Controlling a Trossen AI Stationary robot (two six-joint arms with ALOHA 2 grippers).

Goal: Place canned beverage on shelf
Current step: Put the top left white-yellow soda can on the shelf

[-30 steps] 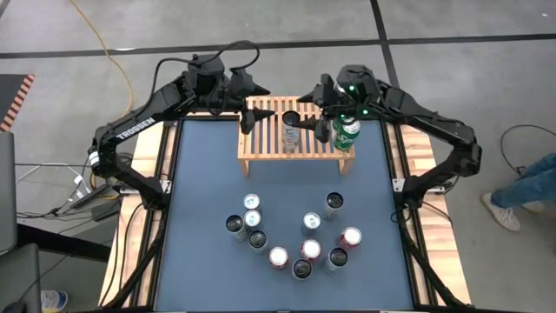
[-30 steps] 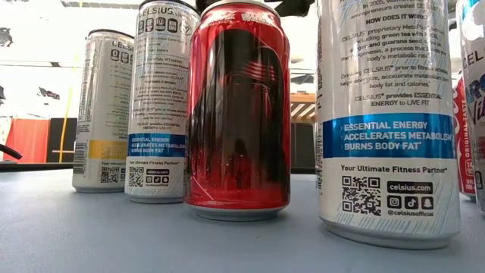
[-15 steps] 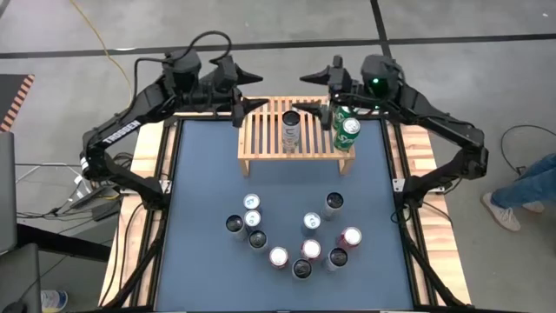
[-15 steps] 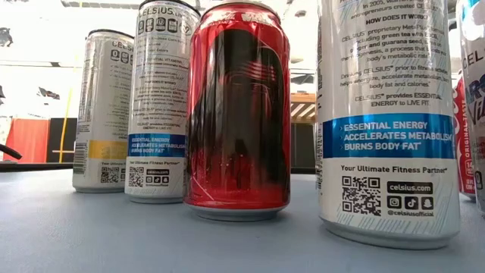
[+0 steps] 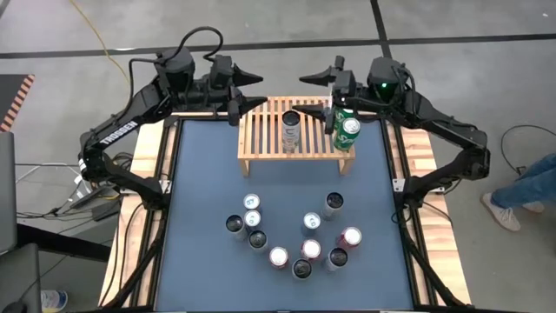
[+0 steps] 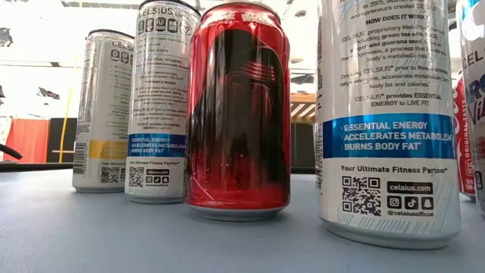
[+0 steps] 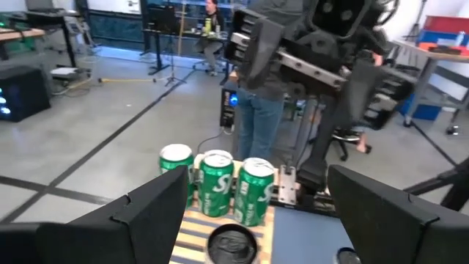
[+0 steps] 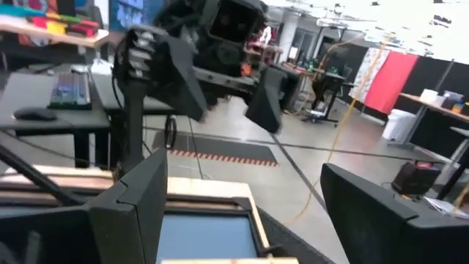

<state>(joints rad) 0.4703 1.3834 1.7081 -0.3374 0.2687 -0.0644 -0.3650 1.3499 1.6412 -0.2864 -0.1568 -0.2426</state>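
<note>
Claws (image 5: 248,94) (image 5: 317,76) open above shelf (image 5: 265,139) (green cans (image 5: 346,129) on it).

A yellow cable (image 5: 104,48) trails across the grey floor, and a person's jeans-clad leg (image 5: 530,187) shows beside the table.

Left gripper (image 5: 252,89) and right gripper (image 5: 311,87) raised, facing each other, both spread wide

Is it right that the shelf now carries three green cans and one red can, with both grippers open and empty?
Not quite: the fourth can is silver and white, not red. The high view shows it mid-shelf, beside the green cans. Left gripper and right gripper are open, empty.
</note>
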